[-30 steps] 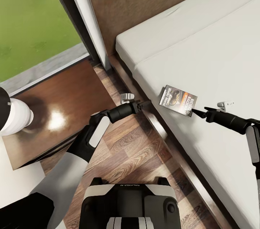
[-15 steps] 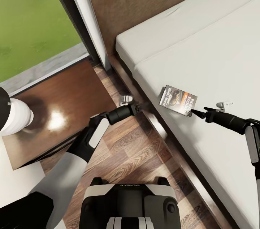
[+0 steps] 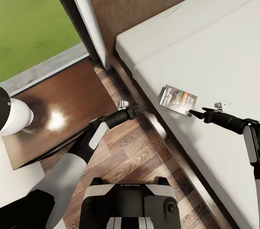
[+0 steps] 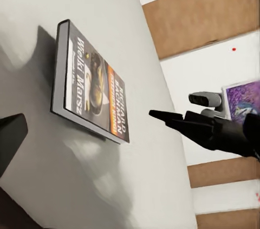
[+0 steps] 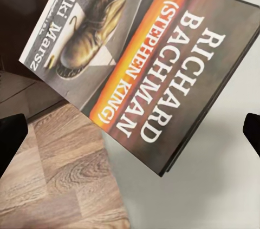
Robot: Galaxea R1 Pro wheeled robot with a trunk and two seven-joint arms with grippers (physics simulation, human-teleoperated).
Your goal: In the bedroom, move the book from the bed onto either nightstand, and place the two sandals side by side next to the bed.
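Book [image 3: 178, 100]: thick volume, lay flat and face up on the mattress near the bed's floor-side edge; cover showed a boot picture, an orange band, white "RICHARD BACHMAN", "(STEPHEN KING)" and "Wielki Marsz".
Bed [image 3: 202, 52]: dark brown wooden frame and headboard, plain pale grey-white mattress.
Nightstand [image 3: 54, 113]: reddish-brown wood, glossy flat top, stood beside the bed's head end, below the window.
Bedroom floor [image 3: 133, 149]: brown wood planks.

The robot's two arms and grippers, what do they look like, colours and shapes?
Both arms are glossy black cylinders near the wrist. The left arm has a white oval panel on a black link, then a white-grey sleeve-like upper section. The left gripper and right gripper have slim, black, pointed fingers. A small white-grey camera module sits on each wrist.
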